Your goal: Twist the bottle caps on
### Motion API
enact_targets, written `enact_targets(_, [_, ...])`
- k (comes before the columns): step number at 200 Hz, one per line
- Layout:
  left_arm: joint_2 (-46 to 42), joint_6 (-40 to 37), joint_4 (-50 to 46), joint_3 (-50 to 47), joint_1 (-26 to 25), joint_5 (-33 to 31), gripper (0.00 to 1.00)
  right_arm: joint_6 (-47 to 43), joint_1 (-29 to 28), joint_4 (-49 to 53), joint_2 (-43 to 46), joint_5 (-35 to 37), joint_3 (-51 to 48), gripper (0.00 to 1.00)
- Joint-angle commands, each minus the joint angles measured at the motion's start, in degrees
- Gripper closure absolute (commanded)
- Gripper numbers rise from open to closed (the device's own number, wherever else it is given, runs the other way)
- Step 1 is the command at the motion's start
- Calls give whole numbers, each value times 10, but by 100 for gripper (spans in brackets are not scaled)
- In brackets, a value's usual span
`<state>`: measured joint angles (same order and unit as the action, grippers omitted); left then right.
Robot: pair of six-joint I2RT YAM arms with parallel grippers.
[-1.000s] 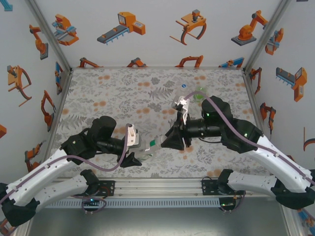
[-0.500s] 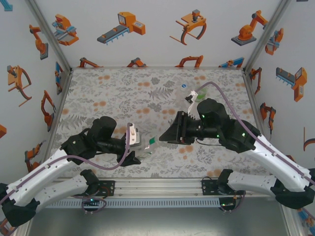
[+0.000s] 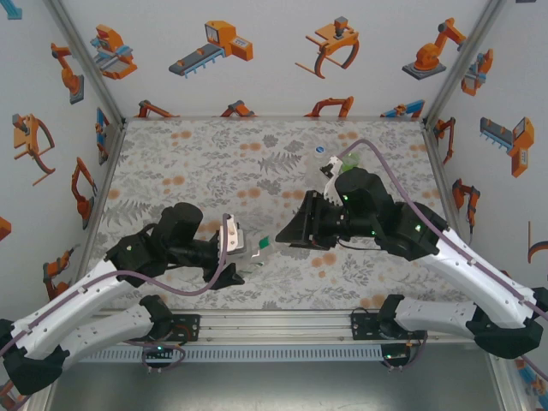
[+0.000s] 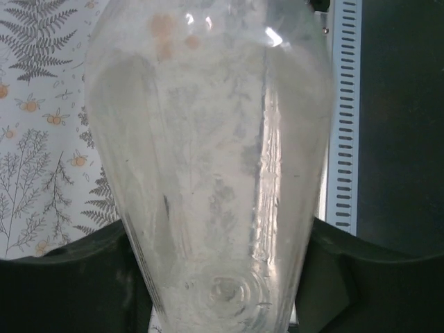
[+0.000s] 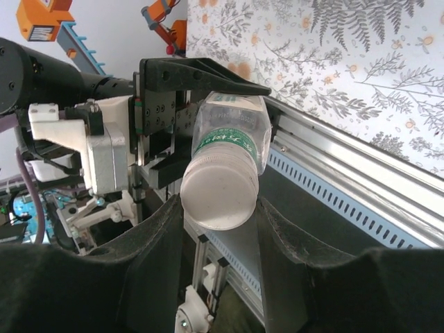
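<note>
My right end effector (image 5: 220,208) is pinched on the white cap (image 5: 218,193), one finger on each side of its rim. The cap sits on the mouth of the green-labelled bottle (image 5: 232,135). At the far end of the bottle, my left end effector (image 3: 241,255) is clamped around the clear body. The left wrist view looks along that body from its base. The bottle lies roughly level between my two arms, lifted off the counter (image 3: 205,163).

I judge the step in hand to be turning the cap down onto the thread. To do it well I should:

- Keep my right wrist axis in line with the bottle's neck, so the cap turns flat and does not bite crooked.
- Press lightly toward the bottle while I rotate.
- Hold the left grip firm enough that the thin plastic does not spin with the cap, but not so hard that the body buckles and tilts the neck.
- If one wrist turn runs out, let go, wind back and take the cap again squarely.

I cannot tell how far the thread has engaged, since the cap's skirt hides it.
</note>
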<state>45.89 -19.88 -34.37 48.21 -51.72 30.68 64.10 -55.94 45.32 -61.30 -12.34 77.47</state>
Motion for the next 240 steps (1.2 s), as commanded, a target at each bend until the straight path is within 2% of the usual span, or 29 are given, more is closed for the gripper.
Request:
enact_targets(1, [-17,-17,46,11,-4,20,32,-52,11,72,-30,56,25,100])
enact_targets(76, [-49,-3,37,-5,-4,-2,27,-242,86,180,-154,129,141,100])
enact_targets(156, [-77,20,35,-21,-4,-22,27,-403,204,154,-300,172,246,100])
enact_targets(190, [-90,30,36,-28,-4,-30,27,-443,218,112,-356,157,291,100])
enact_targets(240, [-109,41,38,-37,-4,-44,27,-478,224,121,-482,151,431,100])
